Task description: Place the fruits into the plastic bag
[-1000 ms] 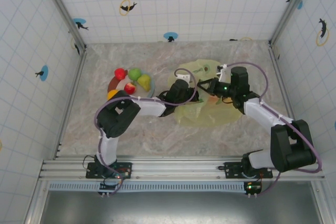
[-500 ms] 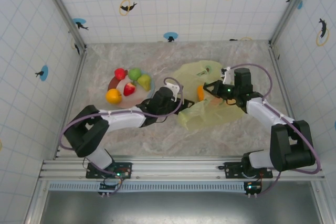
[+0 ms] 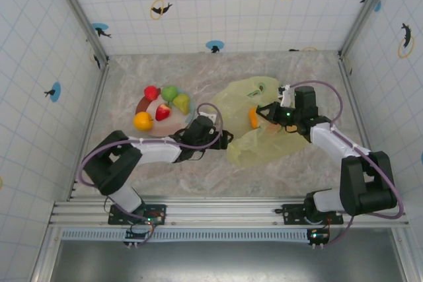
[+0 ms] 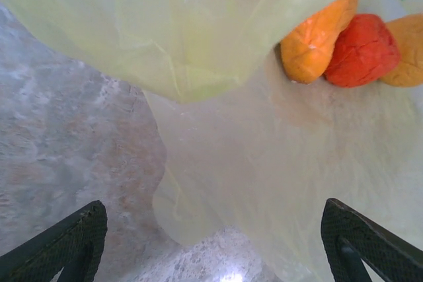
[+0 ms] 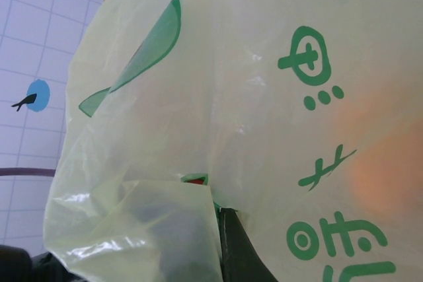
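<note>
We list: translucent yellow-green plastic bag (image 3: pixel 264 146) on the table (image 3: pixel 149 187), right pincer (image 3: pixel 268 111) pinching it, three orange-red toy fruits (image 4: pixel 360 51) inside. Left pincer (image 3: pixel 225 139) gapes empty; five plated fruits (image 3: pixel 162 111) lie to its left.

Eight fruits (image 3: pixel 142 121), one plate (image 3: pixel 174 121), one plastic bag (image 3: pixel 264 143).
</note>
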